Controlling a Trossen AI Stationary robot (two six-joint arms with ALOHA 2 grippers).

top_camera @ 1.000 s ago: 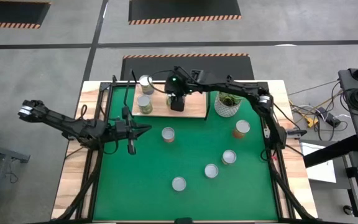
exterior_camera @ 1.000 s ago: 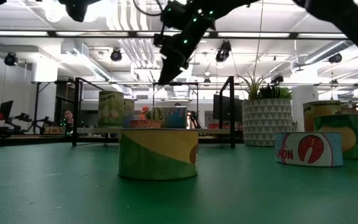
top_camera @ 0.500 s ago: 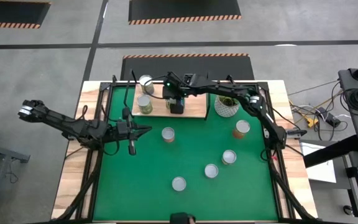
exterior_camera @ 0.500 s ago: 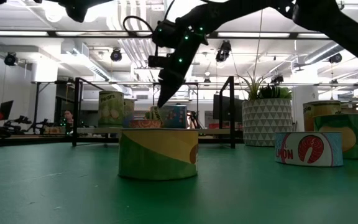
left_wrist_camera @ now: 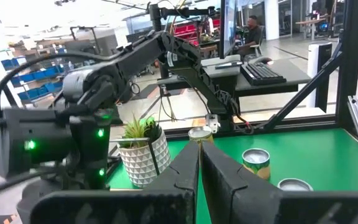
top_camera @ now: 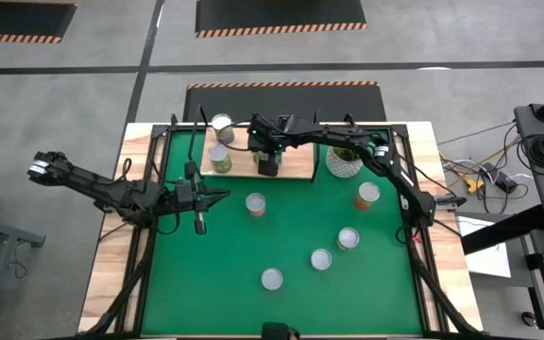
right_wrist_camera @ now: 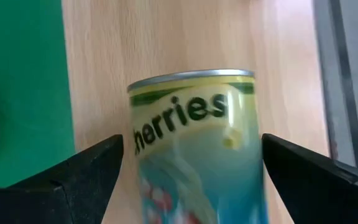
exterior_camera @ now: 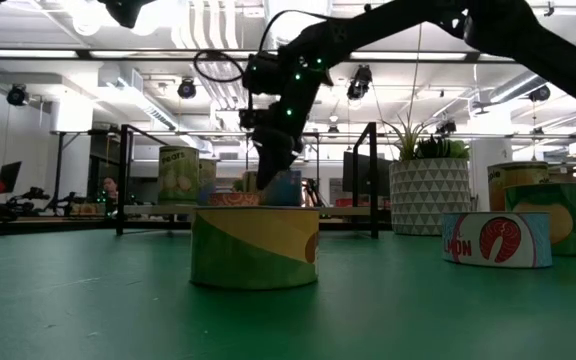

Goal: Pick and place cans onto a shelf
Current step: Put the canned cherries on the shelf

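A pale green "cherries" can [right_wrist_camera: 194, 143] is on the light-wood shelf [top_camera: 296, 166]. In the right wrist view I see it from its side against the board. My right gripper [top_camera: 268, 162] is down over it, open, with one finger on each side [right_wrist_camera: 192, 143]. It also shows low over the shelf in the low view [exterior_camera: 278, 170]. Two more cans [top_camera: 222, 124] [top_camera: 219, 158] stand on the shelf's left part. My left gripper [top_camera: 201, 200] is shut and empty over the mat's left side, as the left wrist view [left_wrist_camera: 199, 155] also shows. My right gripper has its fingers [right_wrist_camera: 73, 180] beside the can's side walls [right_wrist_camera: 143, 155], coming from above and lying across the can. Only a sliver of board shows between finger and can. I cannot tell whether they touch it.
Several cans stand on the green mat [top_camera: 215, 283]: near the shelf [top_camera: 255, 203], at the right [top_camera: 367, 195] and toward the near edge [top_camera: 348, 238] [top_camera: 321, 259] [top_camera: 271, 279]. A white pot with a plant [top_camera: 346, 161] stands right of the shelf.
My right gripper has come down from well above the shelf to the cherries can. The can has stayed in place on the shelf.
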